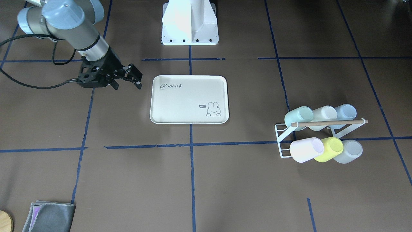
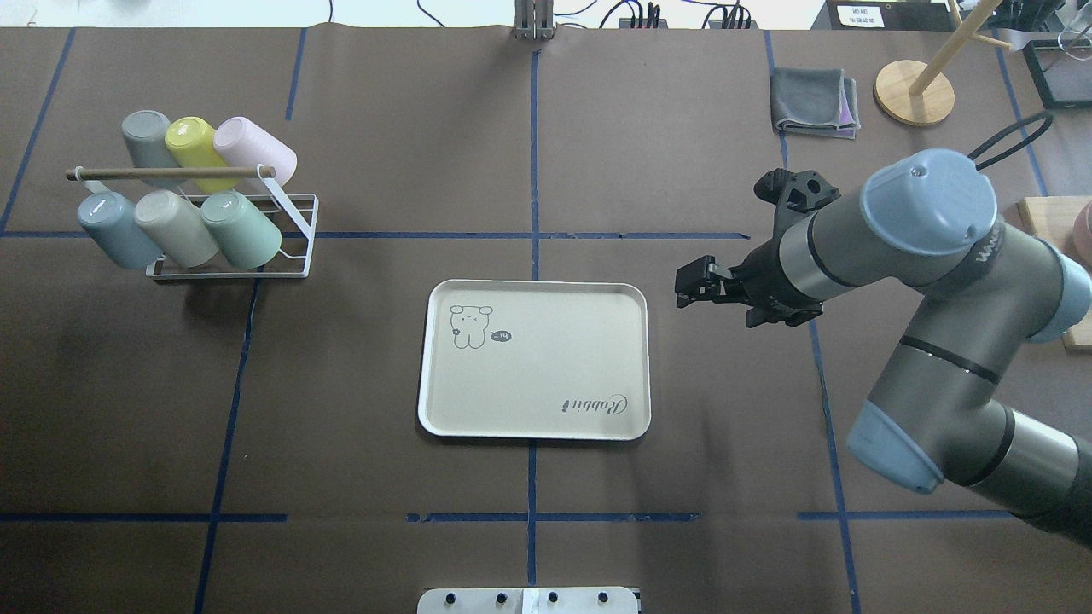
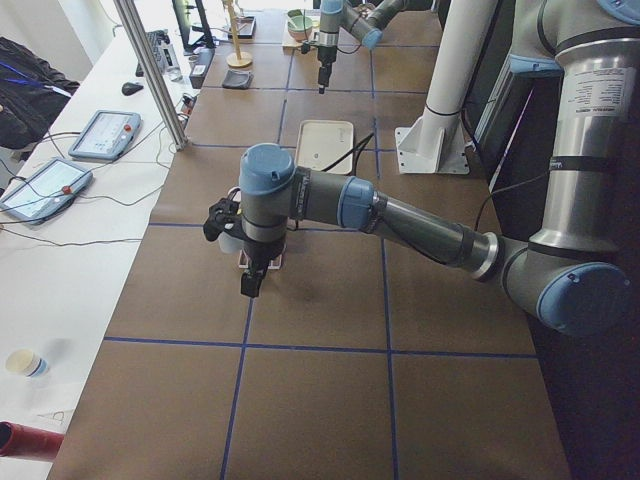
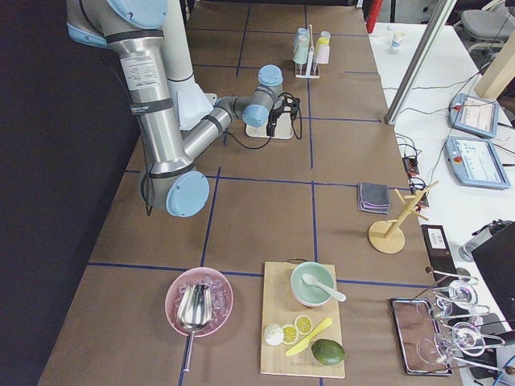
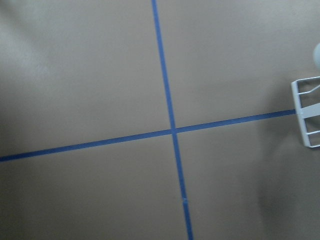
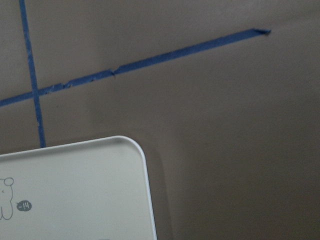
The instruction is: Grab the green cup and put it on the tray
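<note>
The green cup (image 1: 299, 116) (image 2: 241, 228) lies tilted on a white wire rack (image 2: 294, 256), in the row nearer the robot and at the end closest to the tray. The cream tray (image 1: 186, 100) (image 2: 537, 375) (image 6: 75, 190) with its rabbit drawing sits bare at the table's middle. My right gripper (image 1: 127, 84) (image 2: 682, 288) hovers open and holds nothing, just off the tray's short side and far from the rack. My left gripper (image 3: 250, 285) shows only in the exterior left view, hanging near the rack (image 5: 307, 117); it is open.
Several other cups fill the rack, among them yellow (image 1: 330, 149), pink (image 1: 305, 149) and pale blue (image 1: 346, 112). A folded grey cloth (image 2: 810, 101) and a wooden stand (image 2: 913, 81) sit at the far right. The robot base (image 1: 190, 22) stands behind the tray.
</note>
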Action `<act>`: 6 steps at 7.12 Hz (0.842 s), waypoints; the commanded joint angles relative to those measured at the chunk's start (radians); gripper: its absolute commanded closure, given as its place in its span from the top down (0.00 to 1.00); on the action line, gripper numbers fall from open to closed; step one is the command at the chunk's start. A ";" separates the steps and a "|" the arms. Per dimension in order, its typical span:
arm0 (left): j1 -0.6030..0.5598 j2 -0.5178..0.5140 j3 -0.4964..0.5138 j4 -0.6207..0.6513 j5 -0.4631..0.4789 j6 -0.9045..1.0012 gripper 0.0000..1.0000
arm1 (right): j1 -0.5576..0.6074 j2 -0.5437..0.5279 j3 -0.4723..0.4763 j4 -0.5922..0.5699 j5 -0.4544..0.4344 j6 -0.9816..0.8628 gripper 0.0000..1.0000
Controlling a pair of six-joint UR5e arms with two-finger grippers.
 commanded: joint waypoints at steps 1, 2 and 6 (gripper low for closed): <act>0.098 -0.002 -0.098 0.005 0.002 -0.020 1.00 | 0.137 -0.004 0.057 -0.144 0.088 -0.142 1.00; 0.130 -0.007 -0.153 0.004 0.006 -0.029 1.00 | 0.183 -0.009 0.083 -0.203 0.110 -0.194 1.00; 0.293 -0.041 -0.301 0.056 0.168 -0.020 1.00 | 0.356 -0.113 0.148 -0.398 0.110 -0.514 1.00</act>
